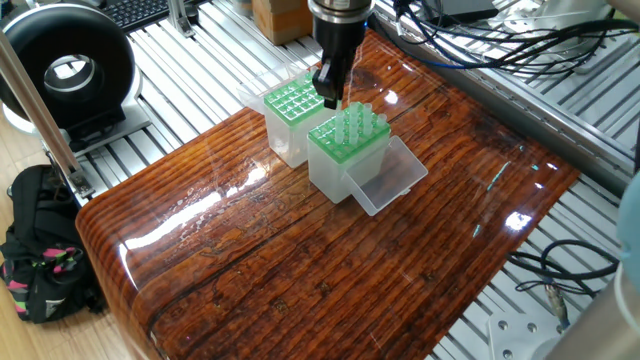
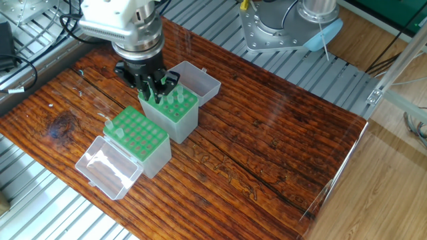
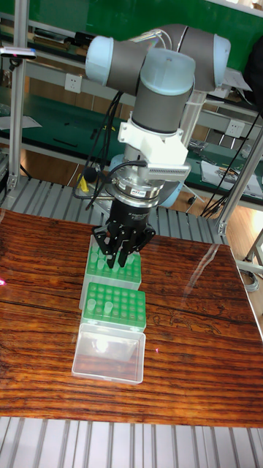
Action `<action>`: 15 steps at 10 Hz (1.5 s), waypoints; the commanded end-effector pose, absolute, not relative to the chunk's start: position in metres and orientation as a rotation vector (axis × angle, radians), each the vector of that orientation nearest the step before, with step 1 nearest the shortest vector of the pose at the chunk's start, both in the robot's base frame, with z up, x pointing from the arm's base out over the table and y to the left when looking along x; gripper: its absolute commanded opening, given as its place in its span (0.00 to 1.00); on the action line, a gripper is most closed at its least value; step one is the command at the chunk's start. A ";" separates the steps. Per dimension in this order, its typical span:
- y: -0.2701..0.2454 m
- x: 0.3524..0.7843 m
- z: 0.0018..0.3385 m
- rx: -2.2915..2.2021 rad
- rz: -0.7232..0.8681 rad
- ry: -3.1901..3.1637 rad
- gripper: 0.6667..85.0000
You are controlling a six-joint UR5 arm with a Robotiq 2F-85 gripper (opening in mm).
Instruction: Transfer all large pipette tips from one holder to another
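Two clear holders with green perforated tops stand side by side. One holder [image 2: 175,110] [image 1: 345,145] [image 3: 109,269] carries several large pipette tips [image 2: 175,99] [image 1: 357,122], whitish cones standing upright in its holes. The other holder [image 2: 139,137] [image 1: 290,103] [image 3: 115,303] has a few tips [image 2: 115,130] along one edge. My gripper [image 2: 154,90] [image 1: 330,96] [image 3: 121,252] hangs just above the back-left corner of the fuller holder, by the gap between the two. Its dark fingers point down and stand slightly apart. I see nothing between them.
Each holder's clear lid lies open beside it [image 2: 200,81] [image 2: 107,167] [image 1: 388,178]. The wooden table [image 2: 267,133] is ringed by aluminium rails. Cables [image 1: 480,40] run behind it. A black round device [image 1: 65,70] and a bag [image 1: 40,250] sit off the table's left edge.
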State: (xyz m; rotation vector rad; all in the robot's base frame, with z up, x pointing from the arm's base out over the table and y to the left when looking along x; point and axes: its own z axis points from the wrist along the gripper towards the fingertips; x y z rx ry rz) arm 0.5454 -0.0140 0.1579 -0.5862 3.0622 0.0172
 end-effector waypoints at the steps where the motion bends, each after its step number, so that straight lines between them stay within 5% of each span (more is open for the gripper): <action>1: -0.010 0.544 0.154 -0.533 0.046 3.067 0.34; 15: -0.005 0.534 0.141 -0.455 0.054 3.076 0.34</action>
